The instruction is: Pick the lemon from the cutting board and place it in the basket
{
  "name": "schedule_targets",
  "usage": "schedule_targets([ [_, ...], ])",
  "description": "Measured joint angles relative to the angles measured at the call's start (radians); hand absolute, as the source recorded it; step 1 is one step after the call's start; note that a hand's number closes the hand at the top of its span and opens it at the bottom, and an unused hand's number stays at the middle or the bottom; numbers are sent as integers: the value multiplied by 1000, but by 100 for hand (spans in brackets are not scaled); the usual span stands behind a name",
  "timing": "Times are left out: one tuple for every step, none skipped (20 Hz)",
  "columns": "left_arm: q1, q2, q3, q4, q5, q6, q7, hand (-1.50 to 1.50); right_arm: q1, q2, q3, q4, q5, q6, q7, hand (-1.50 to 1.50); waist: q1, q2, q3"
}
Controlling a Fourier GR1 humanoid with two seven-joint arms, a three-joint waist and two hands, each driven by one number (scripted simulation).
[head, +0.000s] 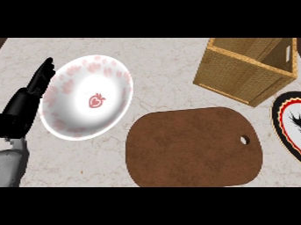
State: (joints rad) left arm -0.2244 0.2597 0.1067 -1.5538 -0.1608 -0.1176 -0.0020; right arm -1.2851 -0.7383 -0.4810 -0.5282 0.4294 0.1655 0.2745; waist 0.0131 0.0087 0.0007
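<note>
The left hand (24, 101) rests at the desk's left, fingers straight, holding nothing. The cutting board (191, 147) lies well to its right. The basket (250, 70) stands farther right, beyond the board.

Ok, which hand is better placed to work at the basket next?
Likely the right, though it is not in view. The basket sits far right; the left hand rests open at the left edge, beyond the white bowl and cutting board.

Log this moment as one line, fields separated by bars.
left hand: open, resting beside white bowl | right hand: not in view | cutting board: no lemon on it | lemon: not visible | basket: contents hidden
</note>
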Motion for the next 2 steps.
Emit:
schedule_targets([
  [8, 3, 3, -2, 1, -3, -7, 0, 7, -21, -18, 8, -7, -18, -1, -150, 1, 0, 0],
  [7, 6, 3, -7, 5, -9, -1, 0, 15, -43, -35, 17, -15, -31, -10, -150, 3, 0, 0],
])
